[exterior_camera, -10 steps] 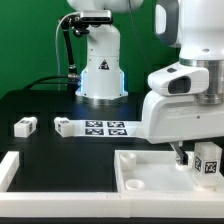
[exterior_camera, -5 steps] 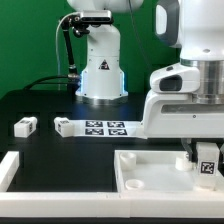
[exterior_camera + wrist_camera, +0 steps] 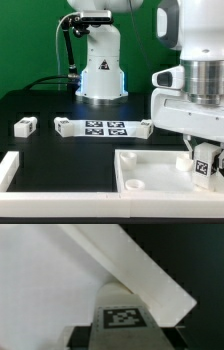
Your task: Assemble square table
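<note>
While the arm's broad white hand hangs at the exterior view's right, its fingers (image 3: 192, 152) are closed on a short white leg (image 3: 207, 162), whose black-and-white tag faces the exterior camera. The leg is held low over the square table panel (image 3: 150, 178), which lies flat on the black tabletop (image 3: 60, 148) at the exterior view's lower right, recessed face up. The leg sits close to the panel's near right corner, but whether its lower end touches the panel cannot be told. In the wrist view the same leg (image 3: 122, 318) shows its tag between the two dark fingers (image 3: 78, 338), with the panel's pale face (image 3: 40, 280) spread beneath and its raised rim running past the leg as a slanted band. Well apart from the panel, farther back on the tabletop, one loose leg (image 3: 25, 125) lies alone toward the exterior view's left. A second leg (image 3: 65, 127) lies just beside one end of the marker board (image 3: 105, 127), and a third white piece (image 3: 143, 127) sits at the board's other end. A white border bar (image 3: 10, 168) lies at the lower left, and the arm's base (image 3: 100, 72) stands behind the board.
</note>
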`<state>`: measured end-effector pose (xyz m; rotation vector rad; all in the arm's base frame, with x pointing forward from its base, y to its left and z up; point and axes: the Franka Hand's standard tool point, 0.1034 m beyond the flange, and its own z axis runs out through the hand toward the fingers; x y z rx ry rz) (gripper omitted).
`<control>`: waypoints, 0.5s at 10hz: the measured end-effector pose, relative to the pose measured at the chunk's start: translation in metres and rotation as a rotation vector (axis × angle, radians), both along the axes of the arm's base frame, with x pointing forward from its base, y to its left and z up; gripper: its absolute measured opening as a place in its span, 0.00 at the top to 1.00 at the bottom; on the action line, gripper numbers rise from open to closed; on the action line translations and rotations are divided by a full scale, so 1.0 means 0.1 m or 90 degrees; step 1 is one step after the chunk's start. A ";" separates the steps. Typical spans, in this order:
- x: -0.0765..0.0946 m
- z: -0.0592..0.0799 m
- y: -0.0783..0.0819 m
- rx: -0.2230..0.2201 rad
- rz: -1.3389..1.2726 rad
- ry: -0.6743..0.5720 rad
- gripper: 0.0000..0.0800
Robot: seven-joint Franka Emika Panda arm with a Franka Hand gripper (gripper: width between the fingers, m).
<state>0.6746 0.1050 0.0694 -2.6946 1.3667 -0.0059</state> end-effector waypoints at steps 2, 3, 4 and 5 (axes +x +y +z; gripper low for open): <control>0.01 -0.01 0.00 0.069 -0.246 0.027 0.64; 0.01 -0.01 0.01 0.081 -0.302 0.033 0.64; 0.01 -0.01 0.01 0.079 -0.291 0.032 0.63; 0.01 -0.01 0.01 0.073 -0.238 0.023 0.63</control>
